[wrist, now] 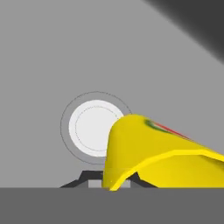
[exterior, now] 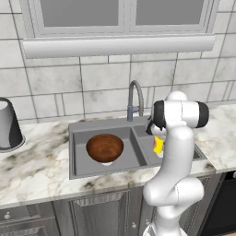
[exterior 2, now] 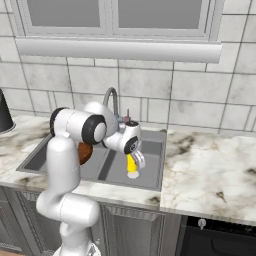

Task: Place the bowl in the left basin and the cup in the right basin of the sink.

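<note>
1 bowl (exterior: 105, 148) in left basin (exterior: 80, 152); 1 cup (exterior 2: 131, 163) clamped by hand (exterior 2: 133, 169) over right basin (exterior 2: 152, 160).

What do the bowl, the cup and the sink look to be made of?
The bowl: glossy reddish-brown wood, going by its grain. The cup: smooth bright yellow, probably plastic or glazed ceramic; the look leaves it open. The sink: matte dark grey without reflections, perhaps composite or coated metal.

Setting: home kitchen, rendered. Evidence: dark grey double sink (exterior: 78, 152) with arched faucet (exterior: 135, 99) set into a marble-patterned countertop (exterior: 32, 161); pale tiled wall (exterior: 92, 83) behind; window (exterior: 120, 16) above with sill; grey panelled cabinet doors (exterior: 97, 214) below; dark appliance front (exterior 2: 220, 237) at lower right.
</note>
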Controlling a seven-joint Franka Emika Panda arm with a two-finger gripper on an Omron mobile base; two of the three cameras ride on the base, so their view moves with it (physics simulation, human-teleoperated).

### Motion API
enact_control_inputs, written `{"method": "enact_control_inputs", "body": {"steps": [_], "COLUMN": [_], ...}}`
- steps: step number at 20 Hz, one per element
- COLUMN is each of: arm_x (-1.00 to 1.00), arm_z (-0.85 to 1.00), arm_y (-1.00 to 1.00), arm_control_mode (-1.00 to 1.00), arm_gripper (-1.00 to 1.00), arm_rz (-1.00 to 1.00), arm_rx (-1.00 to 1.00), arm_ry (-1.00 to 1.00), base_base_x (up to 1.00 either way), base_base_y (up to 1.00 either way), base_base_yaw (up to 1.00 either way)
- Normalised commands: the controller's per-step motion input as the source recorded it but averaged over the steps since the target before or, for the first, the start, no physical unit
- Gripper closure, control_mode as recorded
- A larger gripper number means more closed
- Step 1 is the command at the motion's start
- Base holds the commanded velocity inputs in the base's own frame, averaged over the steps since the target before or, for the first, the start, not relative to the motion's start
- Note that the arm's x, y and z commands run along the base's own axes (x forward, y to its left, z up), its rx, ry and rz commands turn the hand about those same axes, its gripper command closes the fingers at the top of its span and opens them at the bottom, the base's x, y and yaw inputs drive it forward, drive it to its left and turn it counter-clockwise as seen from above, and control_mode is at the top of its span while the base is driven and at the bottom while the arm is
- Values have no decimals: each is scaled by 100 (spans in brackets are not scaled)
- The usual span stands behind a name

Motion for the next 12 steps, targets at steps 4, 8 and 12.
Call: {"method": "enact_control_inputs", "body": {"steps": [4, 8, 12], "arm_x": [13, 4, 0], "arm_z": [-21, -19, 0], "arm_y": [0, 0, 0], "arm_control_mode": [-100, -100, -100], "arm_gripper": [100, 100, 100], "arm_rz": [5, 5, 4], "arm_rx": [0, 0, 0], "arm_ry": [0, 0, 0], "base_base_x": [0, 0, 0], "base_base_y": [0, 0, 0], "base_base_yaw": [0, 0, 0]}}
